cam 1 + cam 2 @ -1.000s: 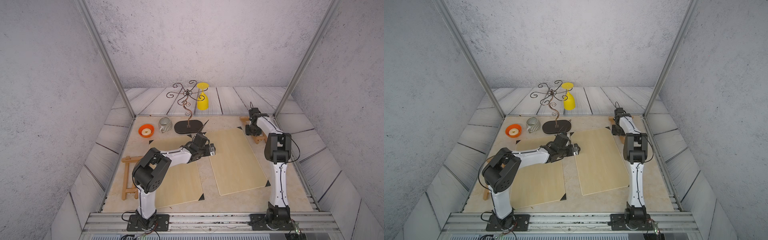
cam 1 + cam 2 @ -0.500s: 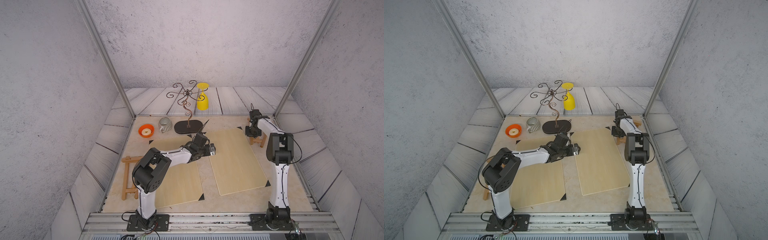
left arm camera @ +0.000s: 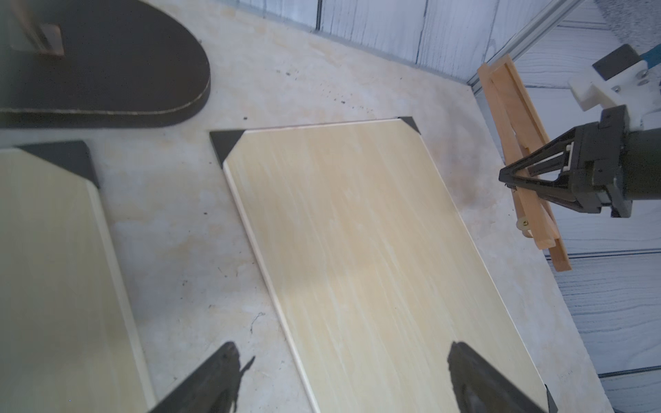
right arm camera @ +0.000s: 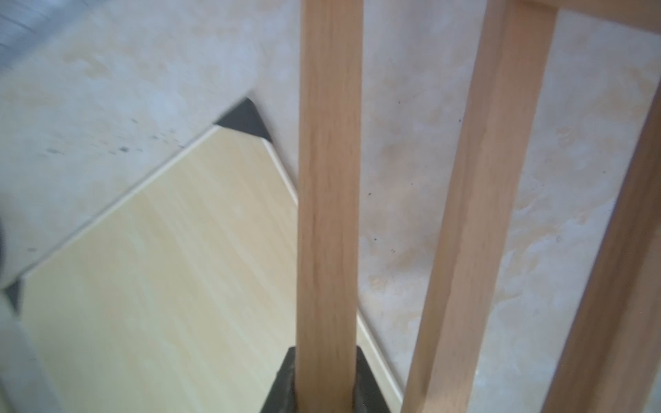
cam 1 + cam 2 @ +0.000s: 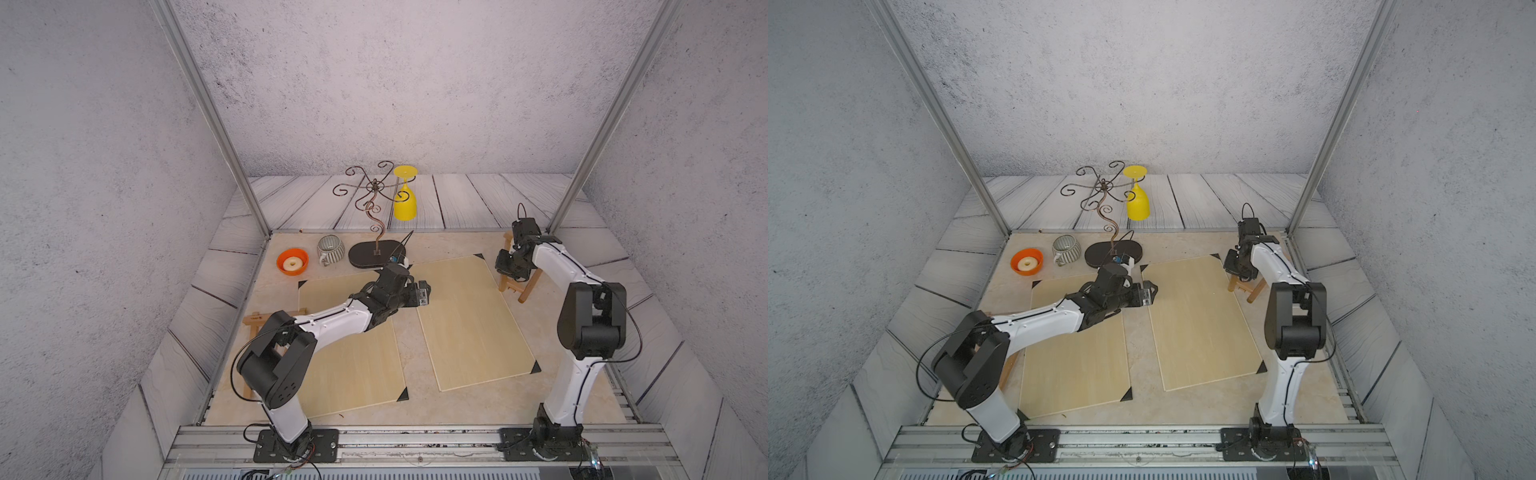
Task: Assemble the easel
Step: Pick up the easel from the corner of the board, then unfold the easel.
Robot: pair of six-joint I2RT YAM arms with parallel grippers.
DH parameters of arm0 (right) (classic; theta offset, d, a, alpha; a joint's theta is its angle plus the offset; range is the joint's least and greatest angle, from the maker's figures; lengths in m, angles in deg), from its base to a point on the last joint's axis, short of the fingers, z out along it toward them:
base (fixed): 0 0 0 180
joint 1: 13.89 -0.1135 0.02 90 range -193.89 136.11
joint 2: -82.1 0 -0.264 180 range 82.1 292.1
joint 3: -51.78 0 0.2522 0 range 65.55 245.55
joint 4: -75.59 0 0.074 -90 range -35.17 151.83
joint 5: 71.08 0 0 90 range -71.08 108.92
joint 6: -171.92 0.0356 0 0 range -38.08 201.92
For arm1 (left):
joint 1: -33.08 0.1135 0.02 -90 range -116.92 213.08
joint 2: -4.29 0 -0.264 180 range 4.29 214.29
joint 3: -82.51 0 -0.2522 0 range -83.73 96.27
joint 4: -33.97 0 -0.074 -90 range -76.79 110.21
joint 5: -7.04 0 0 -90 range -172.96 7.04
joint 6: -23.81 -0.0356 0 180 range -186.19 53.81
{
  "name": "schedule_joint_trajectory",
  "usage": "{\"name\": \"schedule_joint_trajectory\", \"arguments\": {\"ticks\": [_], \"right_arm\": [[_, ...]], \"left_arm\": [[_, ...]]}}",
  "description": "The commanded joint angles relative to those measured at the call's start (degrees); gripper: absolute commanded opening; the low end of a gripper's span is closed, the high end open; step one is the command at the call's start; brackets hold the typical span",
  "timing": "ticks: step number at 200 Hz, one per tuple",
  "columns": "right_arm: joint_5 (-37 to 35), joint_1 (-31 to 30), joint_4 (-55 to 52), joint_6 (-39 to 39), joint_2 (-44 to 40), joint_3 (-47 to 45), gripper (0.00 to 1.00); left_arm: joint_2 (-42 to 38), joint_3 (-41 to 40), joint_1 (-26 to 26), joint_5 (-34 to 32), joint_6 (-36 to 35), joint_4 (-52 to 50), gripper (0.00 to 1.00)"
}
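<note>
Three walls of grey, speckled, plaster-like panel closed in the cell: a back wall (image 5: 395,83), a left wall (image 5: 83,166) and a right wall (image 5: 706,166). Two slanted aluminium posts, a left post (image 5: 216,129) and a right post (image 5: 604,124), ran down the back corners in both top views. The desk (image 5: 457,241) had a pale beige, marbled top with small dark specks, clearer in the left wrist view (image 3: 179,232). Grey wood-grain plank panels (image 5: 465,199) sloped up from it at the back and at both sides. A ribbed aluminium rail (image 5: 415,440) ran along the front edge. The light was soft and even, with faint shadows.
</note>
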Motion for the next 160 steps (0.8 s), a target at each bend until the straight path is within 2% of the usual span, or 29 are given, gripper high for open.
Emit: {"name": "schedule_joint_trajectory", "arguments": {"ticks": [1, 43, 83, 129, 160], "right_arm": [[4.1, -0.1, 6.8, 8.9, -10.1, -4.1, 0.0], [10.0, -0.4, 14.2, 20.8, -23.7, -14.8, 0.0], [14.2, -2.1, 24.0, 36.5, -37.0, -25.0, 0.0], [8.6, -6.5, 31.5, 52.2, -48.8, -32.1, 0.0], [1.8, -11.1, 37.6, 61.0, -54.6, -36.4, 0.0]], "left_arm": [[-3.1, -1.8, -1.3, -1.6, -4.7, 1.2, 0.92], [-9.7, -6.2, -5.3, -3.4, -11.4, 4.2, 0.9], [-15.4, -11.2, -11.2, -9.5, -17.4, 8.4, 0.9], [-18.6, -15.6, -17.3, -11.7, -18.7, 17.8, 0.88], [-16.4, -15.4, -21.2, -12.5, -20.2, 24.8, 0.87]]}}
